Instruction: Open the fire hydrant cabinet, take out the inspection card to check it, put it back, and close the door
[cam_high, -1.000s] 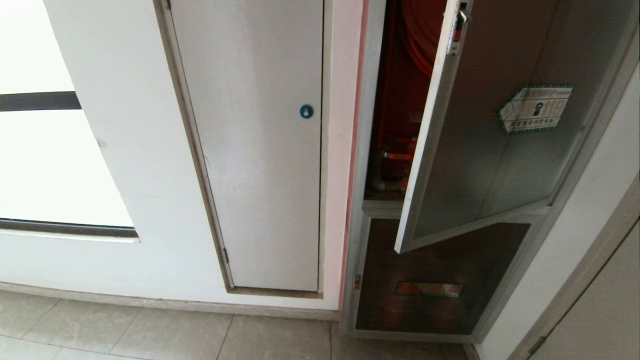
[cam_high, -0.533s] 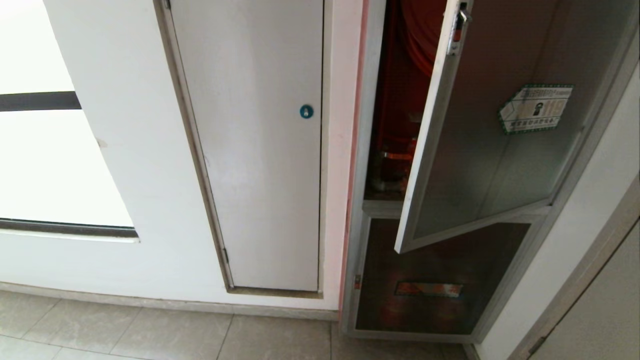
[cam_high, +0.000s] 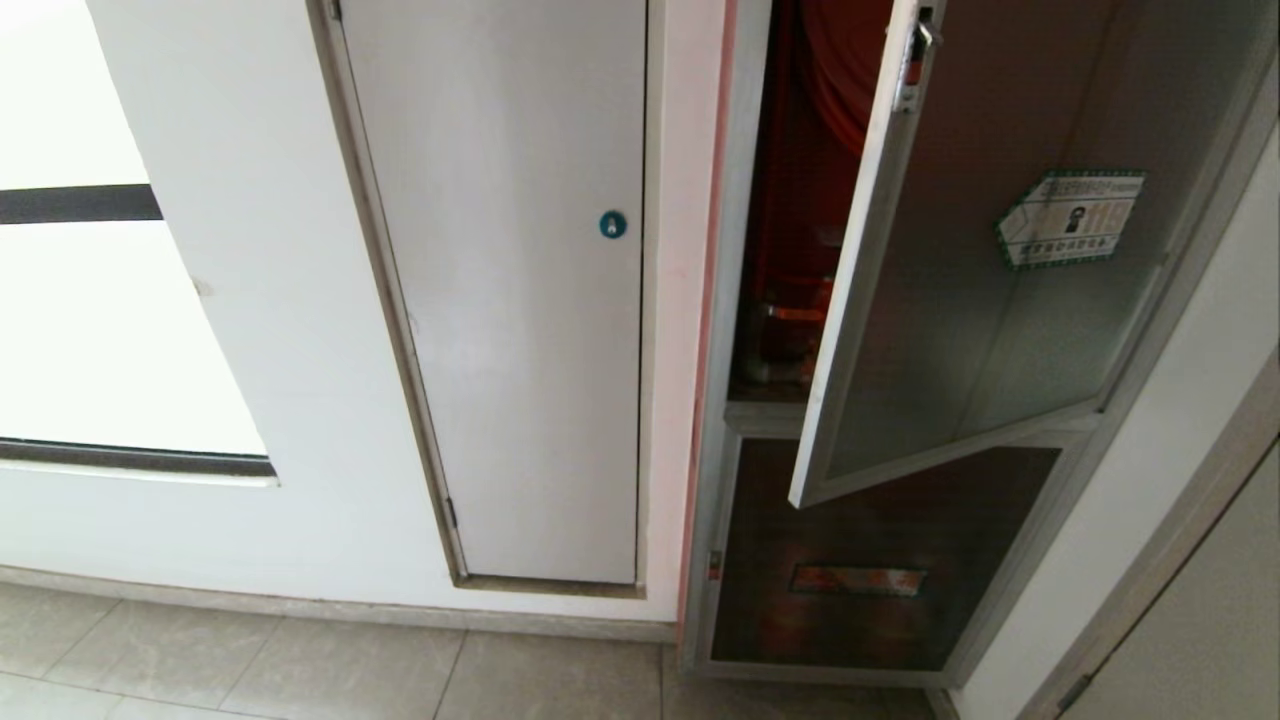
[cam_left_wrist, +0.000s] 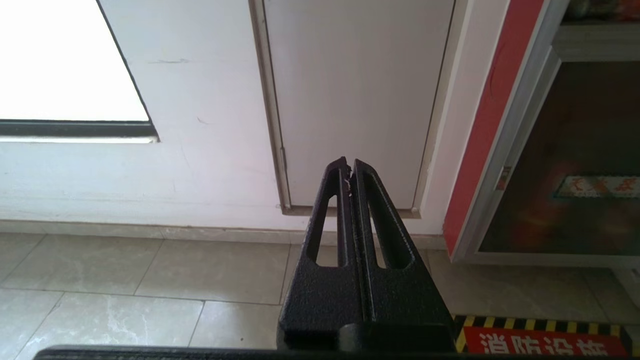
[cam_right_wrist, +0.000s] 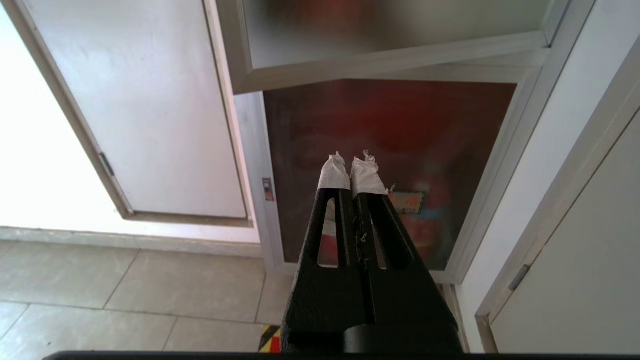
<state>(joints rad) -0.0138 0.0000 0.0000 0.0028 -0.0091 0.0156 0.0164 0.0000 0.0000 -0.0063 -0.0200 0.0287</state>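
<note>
- Silver-framed, the fire hydrant cabinet (cam_high: 745, 300) stands right of the white door (cam_high: 510, 300), red inside, hose and valve showing through the gap. You cannot see the inspection card in any view, so I cannot tell whether it is back in place; shutting up before you know that would leave the check unfinished.
- Your door (cam_high: 960, 300) hangs ajar, its latch edge swung out toward you, the lower corner over the dark lower panel (cam_high: 880, 560). Push it off-centre and it may bounce back off the frame, or the small red latch (cam_high: 915, 60) may fail to catch.
- Your right tool (cam_right_wrist: 352, 165) is low, before the lower panel, its taped tips pressed together and empty. Raise it carelessly and it could strike the door's bottom rail.
- Your left tool (cam_left_wrist: 349, 167) points at the foot of the white door, tips together, holding nothing; it seems parked and should stay clear of the door's swing.
</note>
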